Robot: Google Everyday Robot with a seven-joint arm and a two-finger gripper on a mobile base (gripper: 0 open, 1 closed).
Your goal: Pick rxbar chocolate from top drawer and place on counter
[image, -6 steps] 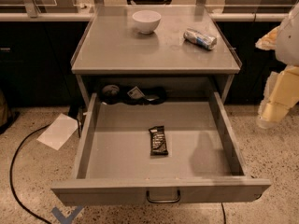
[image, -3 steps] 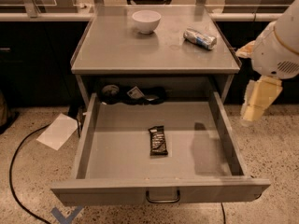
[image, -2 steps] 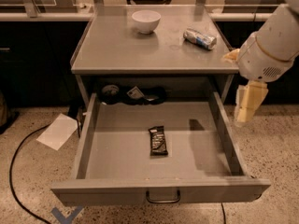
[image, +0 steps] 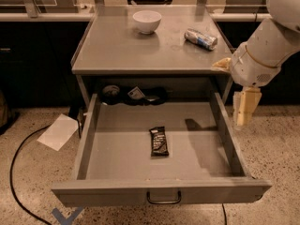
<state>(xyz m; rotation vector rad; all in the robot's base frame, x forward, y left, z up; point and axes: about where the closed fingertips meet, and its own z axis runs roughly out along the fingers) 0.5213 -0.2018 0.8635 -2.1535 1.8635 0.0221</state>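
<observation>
Rxbar chocolate (image: 159, 141) is lying in the top drawer (image: 117, 191), its writing too tiny to read; the hand (image: 245, 108) is hanging just right of it, open or closed I cannot tell

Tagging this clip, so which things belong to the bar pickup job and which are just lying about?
Job: bar, lying in the open drawer; counter; gripper, hanging outside the drawer's right wall.
Lying about: bowl and can on the counter; paper and cable on the floor.
</observation>
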